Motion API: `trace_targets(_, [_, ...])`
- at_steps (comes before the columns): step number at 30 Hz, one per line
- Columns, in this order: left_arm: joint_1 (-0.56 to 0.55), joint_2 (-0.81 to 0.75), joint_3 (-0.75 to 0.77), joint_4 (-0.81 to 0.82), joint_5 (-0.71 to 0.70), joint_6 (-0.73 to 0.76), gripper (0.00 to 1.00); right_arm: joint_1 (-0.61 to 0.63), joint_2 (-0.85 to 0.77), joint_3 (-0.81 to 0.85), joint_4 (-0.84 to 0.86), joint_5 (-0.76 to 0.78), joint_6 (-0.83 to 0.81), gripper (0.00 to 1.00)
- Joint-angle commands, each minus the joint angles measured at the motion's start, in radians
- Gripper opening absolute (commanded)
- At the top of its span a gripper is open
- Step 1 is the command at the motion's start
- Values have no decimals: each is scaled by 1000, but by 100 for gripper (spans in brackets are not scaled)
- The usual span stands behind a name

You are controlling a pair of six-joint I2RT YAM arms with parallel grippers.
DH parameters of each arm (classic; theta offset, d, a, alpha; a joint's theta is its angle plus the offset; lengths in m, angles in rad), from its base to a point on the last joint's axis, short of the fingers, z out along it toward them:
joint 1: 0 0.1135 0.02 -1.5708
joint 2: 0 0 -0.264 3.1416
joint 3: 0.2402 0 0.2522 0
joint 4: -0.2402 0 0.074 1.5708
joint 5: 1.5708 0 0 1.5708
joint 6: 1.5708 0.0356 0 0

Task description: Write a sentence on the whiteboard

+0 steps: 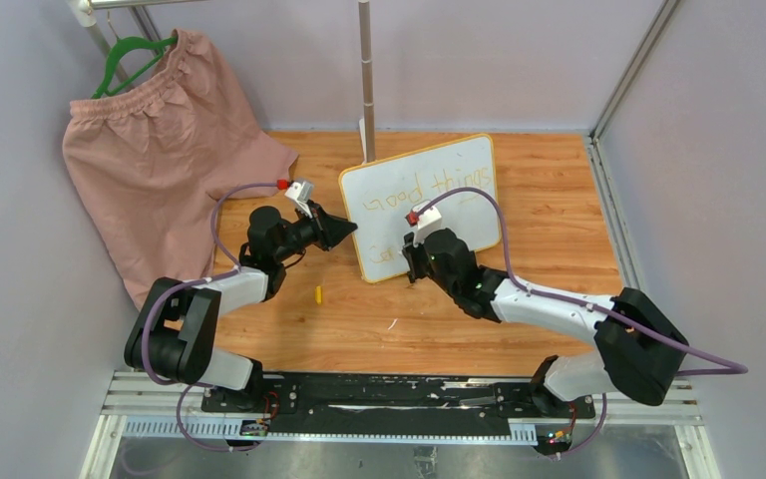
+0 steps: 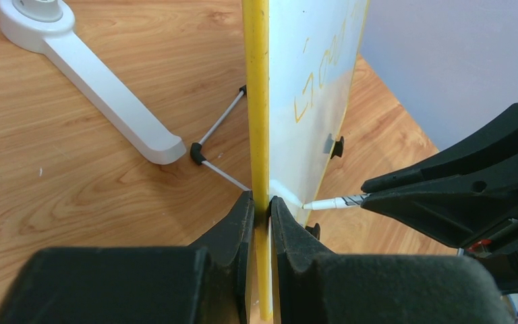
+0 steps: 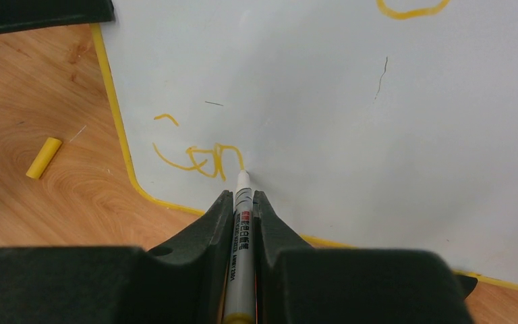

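Observation:
The whiteboard (image 1: 449, 180) stands tilted on the wooden table, white with a yellow-orange frame. Yellow-orange writing (image 1: 429, 190) reads "Good things" on one line, and a few letters (image 3: 206, 158) of a second line show near its lower corner. My left gripper (image 1: 344, 232) is shut on the board's left edge (image 2: 262, 135). My right gripper (image 1: 414, 261) is shut on a white marker (image 3: 241, 229), and the marker tip (image 3: 243, 174) touches the board just after the last letter. The marker also shows in the left wrist view (image 2: 334, 202).
A yellow marker cap (image 1: 318, 293) lies on the table left of the board and shows in the right wrist view (image 3: 44, 157). A pink garment (image 1: 160, 180) hangs on a green hanger at the back left. A white stand base (image 2: 101, 81) and pole (image 1: 366, 70) sit behind the board.

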Motion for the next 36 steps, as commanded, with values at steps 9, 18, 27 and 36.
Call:
trace_targets(9, [-16, -7, 22, 9, 20, 36, 0, -23, 3, -31, -30, 24, 16, 0])
trace_targets(18, [-17, -9, 21, 9, 20, 34, 0, -23, 31, 44, -30, 31, -7, 0])
trace_targets(27, [-18, -9, 22, 9, 21, 33, 0, -35, 37, 73, -25, 39, -21, 0])
trace_targets(36, [-19, -9, 20, 9, 20, 35, 0, -43, 25, 78, -19, 34, -25, 0])
